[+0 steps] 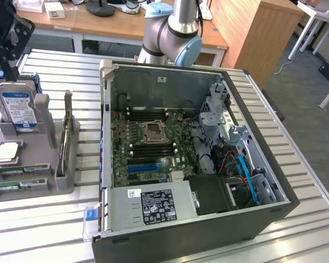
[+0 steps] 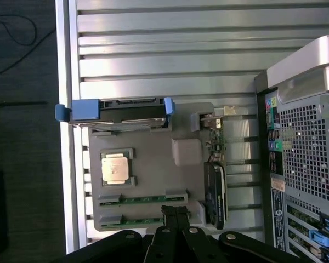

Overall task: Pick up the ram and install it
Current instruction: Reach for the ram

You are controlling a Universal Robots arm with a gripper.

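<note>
Fingers pressed together, pointing down over ram in tray

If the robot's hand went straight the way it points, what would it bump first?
The hand would probably meet the grey tray first, right beside a ram stick; depth is unclear.

Grey tray on slatted metal table.

On the tray:
- hard drive, on edge between blue brackets
- square CPU chip, mid-tray
- ram stick and second ram stick, parallel in slots, on the chip's far side from the drive

Dark expansion card stands along the tray's side facing the computer case. Gripper, fingers pressed together, hangs over the tray's edge just beside the second ram stick's end.
</note>
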